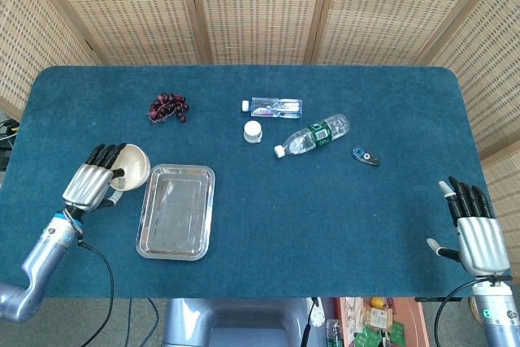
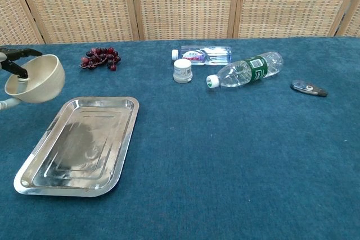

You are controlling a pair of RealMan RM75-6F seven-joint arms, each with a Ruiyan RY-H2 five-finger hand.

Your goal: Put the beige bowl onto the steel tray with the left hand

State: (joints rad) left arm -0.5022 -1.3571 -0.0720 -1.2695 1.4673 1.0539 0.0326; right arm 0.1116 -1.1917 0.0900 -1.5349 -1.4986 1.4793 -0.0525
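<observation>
My left hand (image 1: 96, 178) holds the beige bowl (image 1: 134, 166) by its rim, lifted off the cloth and tilted. In the chest view the bowl (image 2: 38, 79) hangs above the table just left of the steel tray (image 2: 79, 145), with dark fingertips (image 2: 17, 63) hooked over its rim. The steel tray (image 1: 175, 211) lies flat and bare at the front left, right beside the bowl. My right hand (image 1: 475, 229) rests open at the table's front right corner, holding nothing.
A bunch of dark grapes (image 1: 167, 107) lies behind the tray. Mid-table are a small clear bottle (image 1: 275, 107), a white jar (image 1: 253, 132), a larger green-labelled bottle (image 1: 315, 135) on its side and a small dark gadget (image 1: 366, 156).
</observation>
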